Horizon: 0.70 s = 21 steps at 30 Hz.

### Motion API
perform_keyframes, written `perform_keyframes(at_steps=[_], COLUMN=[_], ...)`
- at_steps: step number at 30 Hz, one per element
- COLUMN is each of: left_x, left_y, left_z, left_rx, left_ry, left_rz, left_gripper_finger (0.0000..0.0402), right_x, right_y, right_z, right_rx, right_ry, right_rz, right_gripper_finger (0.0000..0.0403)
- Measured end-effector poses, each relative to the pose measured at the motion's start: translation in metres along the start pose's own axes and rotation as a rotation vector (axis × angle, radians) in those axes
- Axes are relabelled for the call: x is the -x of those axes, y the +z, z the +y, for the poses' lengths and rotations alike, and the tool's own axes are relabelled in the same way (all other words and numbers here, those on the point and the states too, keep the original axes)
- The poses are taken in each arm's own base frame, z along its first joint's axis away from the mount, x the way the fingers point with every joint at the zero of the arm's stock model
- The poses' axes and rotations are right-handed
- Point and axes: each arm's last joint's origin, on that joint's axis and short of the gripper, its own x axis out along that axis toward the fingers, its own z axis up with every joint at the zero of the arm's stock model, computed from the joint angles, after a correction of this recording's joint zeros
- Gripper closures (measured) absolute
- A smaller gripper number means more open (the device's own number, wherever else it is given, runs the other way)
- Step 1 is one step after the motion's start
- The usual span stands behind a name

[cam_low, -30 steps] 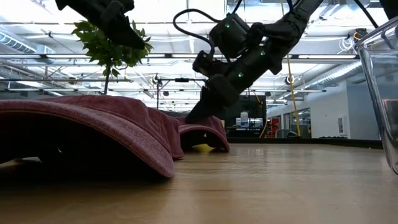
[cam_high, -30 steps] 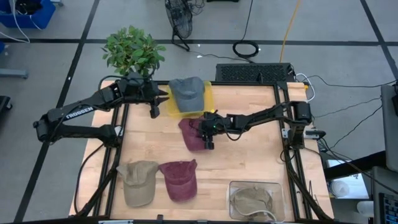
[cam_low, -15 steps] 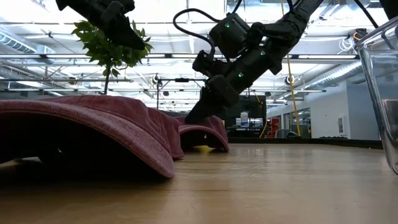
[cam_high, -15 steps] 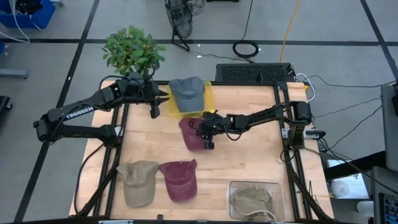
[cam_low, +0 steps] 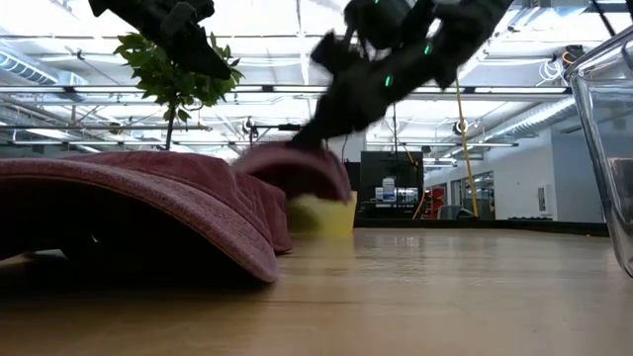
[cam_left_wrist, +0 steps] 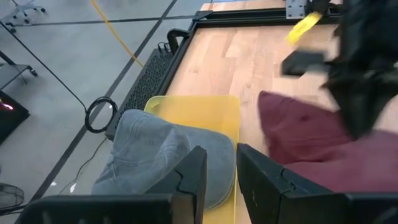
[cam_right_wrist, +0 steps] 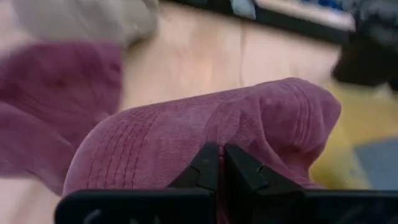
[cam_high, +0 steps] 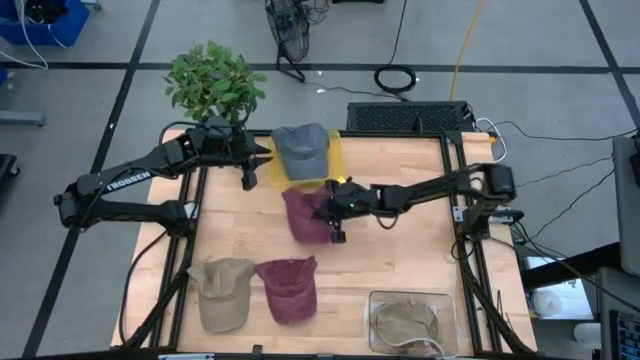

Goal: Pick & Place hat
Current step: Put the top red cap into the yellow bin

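A maroon hat is in the middle of the table, raised in the low view, with my right gripper shut on its right side. Just beyond it, a grey hat lies in a yellow bin at the far edge. My left gripper hovers left of the bin, open with nothing between its fingers. Near the front edge, a tan hat and a second maroon hat lie flat on the wood. My right gripper pinches a fold of the maroon hat's cloth between its two shut fingers, at the hat's edge toward the table's right. The fingers come from the right, slanting downward. The held side is raised off the table; the nearer hat hides its other side.
A clear container holding another tan hat stands at the front right. A potted plant stands off the far left corner. Bare wood lies right of the held hat.
My right gripper has shut on the maroon hat and gone up, rolling a little. The hat's right side has come up off the table and the hat has bunched and shifted slightly toward the left, uncovering the yellow bin behind it in the low view.
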Motion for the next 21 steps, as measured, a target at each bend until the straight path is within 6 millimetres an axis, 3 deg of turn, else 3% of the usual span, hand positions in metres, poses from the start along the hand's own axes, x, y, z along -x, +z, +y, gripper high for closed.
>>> perform_keyframes(at_steps=[5, 10, 15, 21], left_x=[0.000, 0.000, 0.000, 0.000], left_y=[0.000, 0.000, 0.000, 0.002], left_z=[0.000, 0.000, 0.001, 0.002], left_rx=[0.000, -0.003, -0.030, -0.036], left_ry=[0.000, 0.003, 0.014, 0.035], left_rz=[0.000, -0.001, -0.003, -0.018], left_gripper_finger=[0.0309, 0.0309, 0.0309, 0.0309], right_x=[0.033, 0.053, 0.056, 0.039], right_y=[0.033, 0.049, 0.046, 0.050], right_z=[0.002, -0.021, -0.050, -0.086], right_rx=[0.149, 0.251, 0.251, 0.268], right_ry=[-0.129, -0.254, -0.254, -0.261], right_rz=[-0.104, -0.186, -0.243, -0.242], right_gripper_finger=[0.0398, 0.0400, 0.0401, 0.0402])
